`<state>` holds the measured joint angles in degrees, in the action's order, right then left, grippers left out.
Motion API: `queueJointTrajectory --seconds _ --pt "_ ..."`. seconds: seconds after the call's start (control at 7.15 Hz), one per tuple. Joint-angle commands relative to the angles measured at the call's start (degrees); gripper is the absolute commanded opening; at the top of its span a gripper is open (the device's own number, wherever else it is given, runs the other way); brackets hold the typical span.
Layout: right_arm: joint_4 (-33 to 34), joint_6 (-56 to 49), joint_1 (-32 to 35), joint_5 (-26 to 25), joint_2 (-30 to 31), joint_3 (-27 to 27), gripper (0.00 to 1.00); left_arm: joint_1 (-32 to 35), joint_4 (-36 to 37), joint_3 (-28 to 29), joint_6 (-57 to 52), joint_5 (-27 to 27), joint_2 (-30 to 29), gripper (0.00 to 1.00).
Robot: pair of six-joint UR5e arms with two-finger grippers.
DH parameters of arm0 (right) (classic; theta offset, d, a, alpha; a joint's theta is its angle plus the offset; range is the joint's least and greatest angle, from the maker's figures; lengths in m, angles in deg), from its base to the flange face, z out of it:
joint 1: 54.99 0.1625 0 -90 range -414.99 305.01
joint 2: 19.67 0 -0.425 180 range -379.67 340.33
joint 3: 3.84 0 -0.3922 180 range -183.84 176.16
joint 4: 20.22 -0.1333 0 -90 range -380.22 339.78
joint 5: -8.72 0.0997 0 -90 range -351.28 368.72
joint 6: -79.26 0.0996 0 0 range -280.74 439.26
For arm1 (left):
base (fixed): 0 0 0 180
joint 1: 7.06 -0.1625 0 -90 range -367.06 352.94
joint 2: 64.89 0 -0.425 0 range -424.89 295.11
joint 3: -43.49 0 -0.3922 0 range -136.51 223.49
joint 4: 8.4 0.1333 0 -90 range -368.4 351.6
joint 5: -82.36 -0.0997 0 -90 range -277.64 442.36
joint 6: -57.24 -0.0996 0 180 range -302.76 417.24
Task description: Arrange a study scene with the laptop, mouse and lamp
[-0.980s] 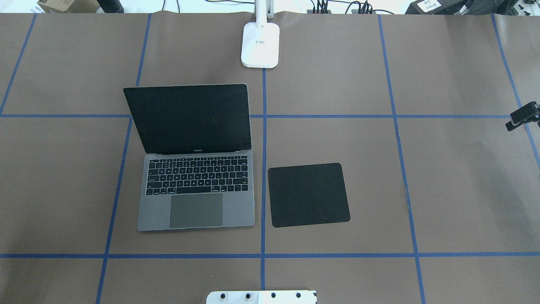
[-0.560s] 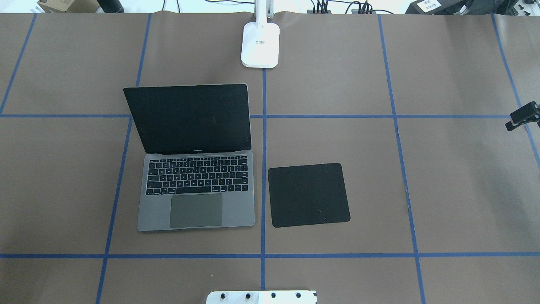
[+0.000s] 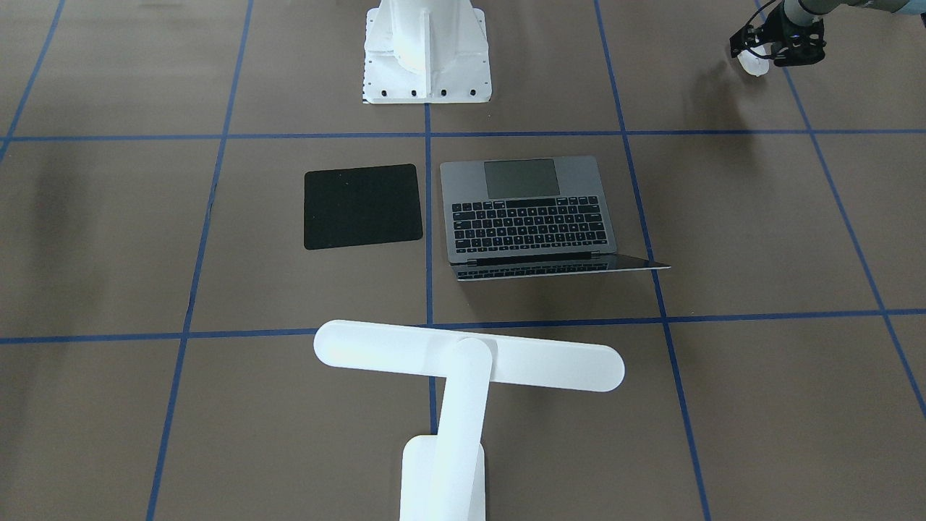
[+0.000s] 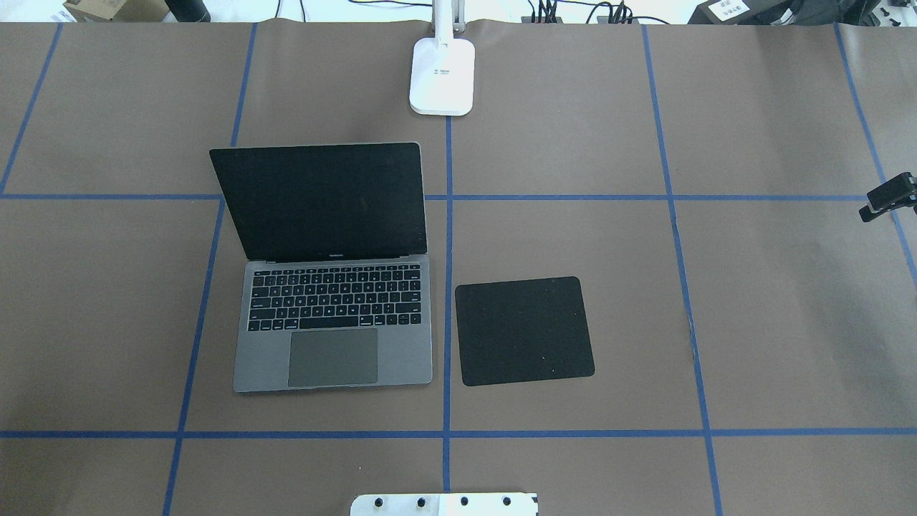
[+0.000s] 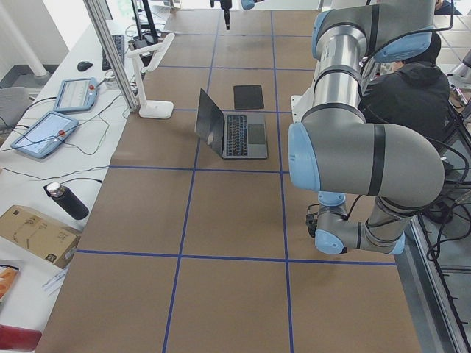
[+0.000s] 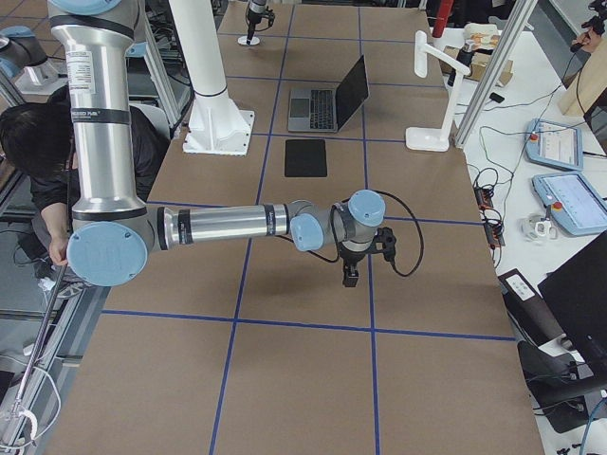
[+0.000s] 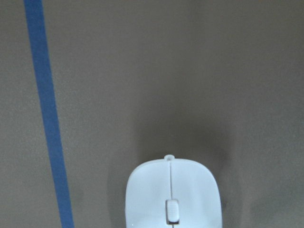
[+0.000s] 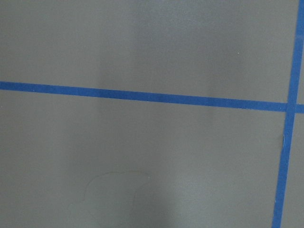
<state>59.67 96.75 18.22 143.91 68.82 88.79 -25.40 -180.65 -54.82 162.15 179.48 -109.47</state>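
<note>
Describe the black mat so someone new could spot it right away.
Find the open laptop near the middle of the table. Just beside it, on the robot's right, lies the mat: a flat, plain black square with rounded corners, no keys or screen.

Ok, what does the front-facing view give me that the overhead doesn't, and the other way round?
Only front-facing: the left gripper over the mouse, plus the lamp with its long bar head. Only overhead: the laptop with its dark screen face-on, and cables beyond the far edge. Both: the open laptop, the black mat beside it, and the lamp's base.
</note>
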Motion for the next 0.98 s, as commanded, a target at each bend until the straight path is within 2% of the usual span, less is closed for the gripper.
queueJointTrajectory --seconds 0.0,0.14,0.42,0.84 --pt "0.1 0.0 0.0 -0.5 0.2 0.4 0.99 -0.3 0.0 0.0 0.1 0.0 -0.3 0.85" --pt "0.0 -0.1 0.0 -0.6 0.5 0.5 0.99 -0.4 0.0 0.0 0.1 0.0 -0.4 0.79" --pt "0.0 0.0 0.0 -0.6 0.5 0.7 0.99 -0.4 0.0 0.1 0.1 0.1 -0.4 0.73" --pt "0.0 0.0 0.0 -0.6 1.2 1.1 0.99 -0.3 -1.0 0.1 1.3 0.1 0.1 0.51"
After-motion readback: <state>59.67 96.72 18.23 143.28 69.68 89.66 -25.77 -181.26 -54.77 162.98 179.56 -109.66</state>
